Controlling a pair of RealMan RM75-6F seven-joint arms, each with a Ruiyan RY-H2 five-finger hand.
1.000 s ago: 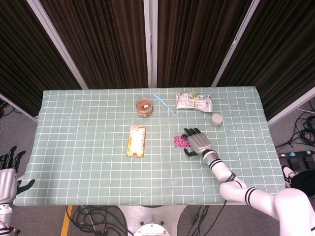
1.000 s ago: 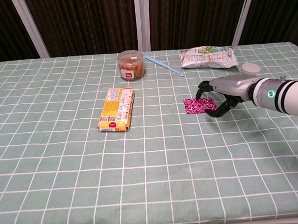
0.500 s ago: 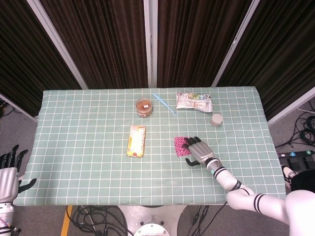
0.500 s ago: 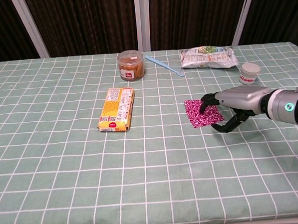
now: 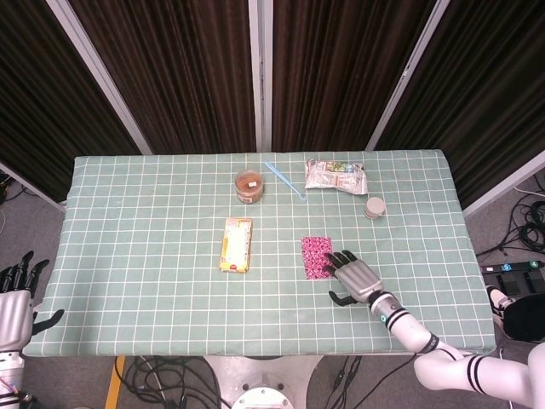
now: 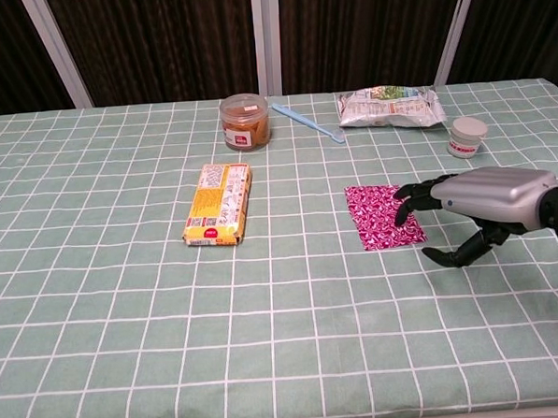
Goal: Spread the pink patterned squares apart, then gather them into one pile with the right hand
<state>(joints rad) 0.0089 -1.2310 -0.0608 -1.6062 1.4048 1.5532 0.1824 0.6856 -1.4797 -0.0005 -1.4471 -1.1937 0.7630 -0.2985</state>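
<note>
The pink squares (image 6: pixel 383 217) lie flat on the green checked cloth (image 6: pixel 125 301), right of the yellow packet (image 6: pixel 219 204). The right hand (image 6: pixel 480 208) rests beside them, fingers spread, fingertips (image 6: pixel 402 205) on their right edge, perhaps pressing. The left hand (image 5: pixel 17 294) hangs off the table's left corner, fingers loosely apart, holding nothing.

My right hand (image 6: pixel 480 208) has a silver-grey metal back and black fingers (image 6: pixel 412 202). A white forearm follows, with black bands and a small green light. My left hand (image 5: pixel 15 294) is likewise silver with black fingers.
</note>
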